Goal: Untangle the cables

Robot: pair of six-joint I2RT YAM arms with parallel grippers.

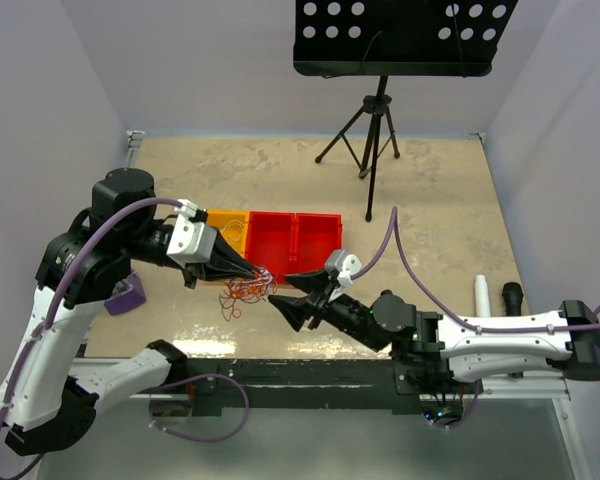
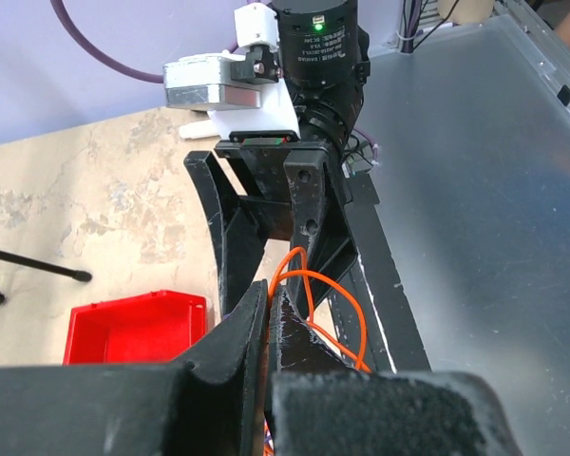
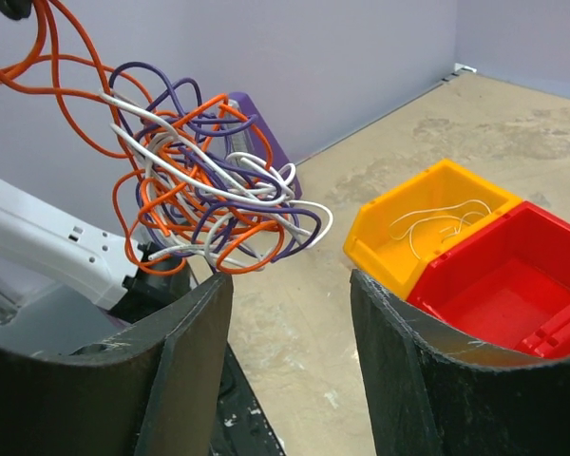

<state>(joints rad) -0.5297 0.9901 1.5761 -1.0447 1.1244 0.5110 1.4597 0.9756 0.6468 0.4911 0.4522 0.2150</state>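
Between the closed fingers of the left gripper: several thin orange strands of the cables, pinched tight. Bundle hangs from those tips over the table as a loose knotted ball of orange, white and purple wires, with loops sticking out all round. Right gripper stands wide, holding nothing, just beside the ball. Farther out, a yellow bin with a single white wire inside touches a red bin.
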